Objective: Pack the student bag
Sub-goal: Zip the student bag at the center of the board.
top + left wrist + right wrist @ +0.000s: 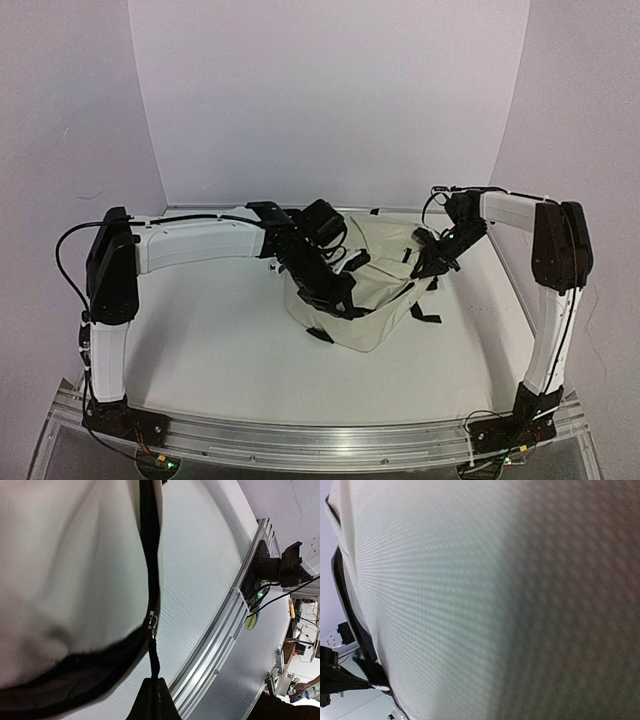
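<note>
On white table (pixel 220 350), student bag (pixel 380 290), pale walls (pixel 330 100)

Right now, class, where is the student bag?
Top view: the student bag lies on the table, just right of centre, between the left gripper, pinching its zipper pull, and the right gripper at its far right edge.
</note>
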You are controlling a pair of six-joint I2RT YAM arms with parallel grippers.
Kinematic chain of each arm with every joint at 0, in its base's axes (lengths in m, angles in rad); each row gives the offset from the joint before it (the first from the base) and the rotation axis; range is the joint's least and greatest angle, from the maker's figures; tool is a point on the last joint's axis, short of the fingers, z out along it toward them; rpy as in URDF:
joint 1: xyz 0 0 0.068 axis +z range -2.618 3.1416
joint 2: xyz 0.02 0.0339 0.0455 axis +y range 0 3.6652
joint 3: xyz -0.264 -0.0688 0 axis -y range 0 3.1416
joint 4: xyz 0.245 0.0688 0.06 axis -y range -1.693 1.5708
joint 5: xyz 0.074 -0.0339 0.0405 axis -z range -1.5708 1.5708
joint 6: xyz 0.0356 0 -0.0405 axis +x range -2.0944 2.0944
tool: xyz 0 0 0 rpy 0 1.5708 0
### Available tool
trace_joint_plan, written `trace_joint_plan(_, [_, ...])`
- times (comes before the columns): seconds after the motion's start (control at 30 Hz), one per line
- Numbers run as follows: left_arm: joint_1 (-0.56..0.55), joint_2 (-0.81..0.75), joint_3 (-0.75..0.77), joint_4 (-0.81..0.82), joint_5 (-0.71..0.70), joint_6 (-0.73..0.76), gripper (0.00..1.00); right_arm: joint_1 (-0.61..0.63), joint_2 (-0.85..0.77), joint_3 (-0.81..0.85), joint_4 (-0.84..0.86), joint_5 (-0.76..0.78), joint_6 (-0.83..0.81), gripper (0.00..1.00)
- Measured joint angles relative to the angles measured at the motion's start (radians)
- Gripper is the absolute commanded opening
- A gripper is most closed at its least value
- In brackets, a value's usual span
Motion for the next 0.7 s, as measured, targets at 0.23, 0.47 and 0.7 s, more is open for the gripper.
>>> trace_joint_plan(0.23, [0.000, 0.122, 0.227, -0.034, 0.001, 0.030, 0.00, -0.040, 0.036, 0.116, -0.011, 0.037, -0.029, 0.79])
trace_joint_plan(0.47, [-0.001, 0.279, 0.434, -0.055, 0.003, 0.039, 0.00, -0.058, -0.142, -0.103, -0.090, -0.017, -0.108, 0.86])
trace_joint_plan(0.7, [-0.001, 0.285, 0.433, -0.039, 0.018, 0.039, 0.00, -0.024, -0.259, -0.249, -0.189, -0.204, -0.136, 0.82])
